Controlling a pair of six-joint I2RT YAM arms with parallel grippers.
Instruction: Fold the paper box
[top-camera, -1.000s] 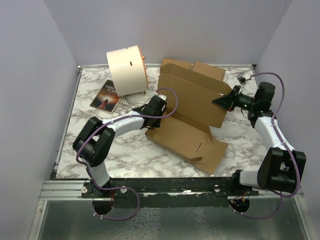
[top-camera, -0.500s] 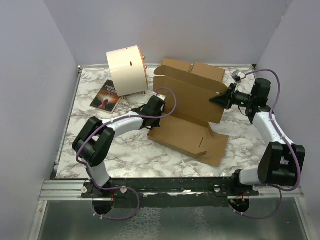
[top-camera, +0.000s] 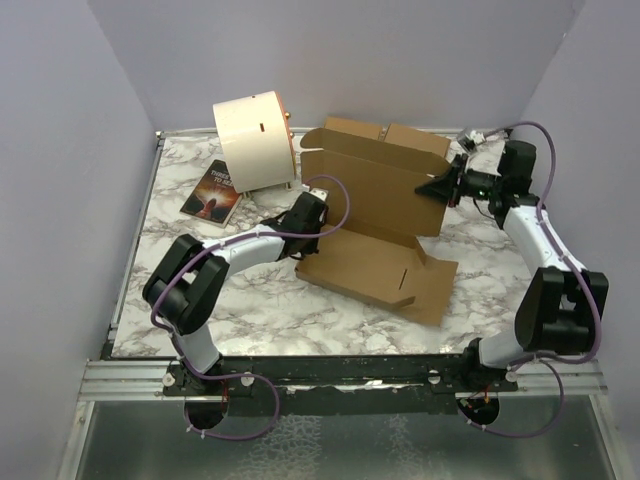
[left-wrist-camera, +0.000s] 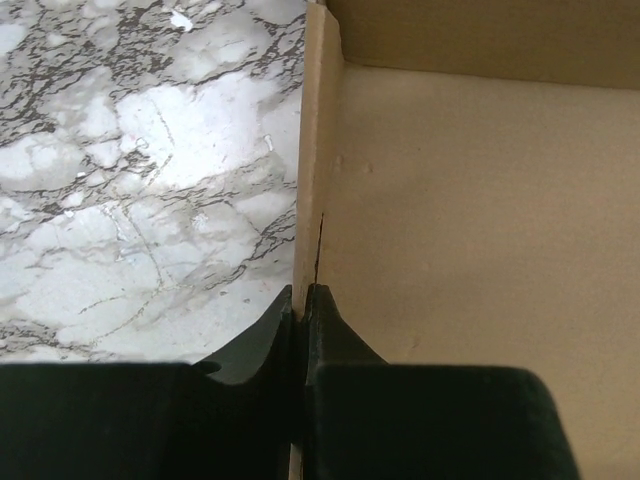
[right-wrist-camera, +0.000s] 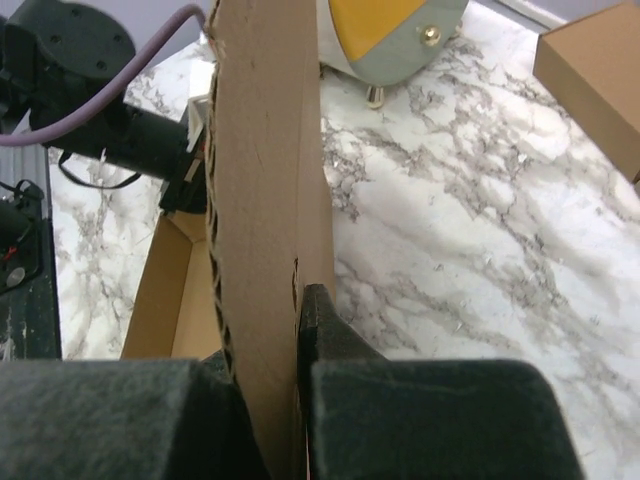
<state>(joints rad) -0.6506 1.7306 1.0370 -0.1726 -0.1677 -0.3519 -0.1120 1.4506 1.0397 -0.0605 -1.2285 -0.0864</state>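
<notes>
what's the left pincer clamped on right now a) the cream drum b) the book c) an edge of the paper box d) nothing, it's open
c, the left wrist view shows the left pincer shut on a thin upright cardboard edge of the paper box.

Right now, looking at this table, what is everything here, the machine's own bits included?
paper box: one, plain brown, middle of the table, one panel flat, one raised
small boxes: two, brown, side by side behind the paper box
drum: one, cream, back left
book: one, dark cover, left side, in front of the drum
table: one, white and grey marble pattern
walls: lilac, on three sides
left arm: one, black and white, purple cable
right arm: one, black and white, purple cable
left pincer: one, black, shut on the paper box's left edge
right pincer: one, black, shut on the raised panel's right edge
</notes>
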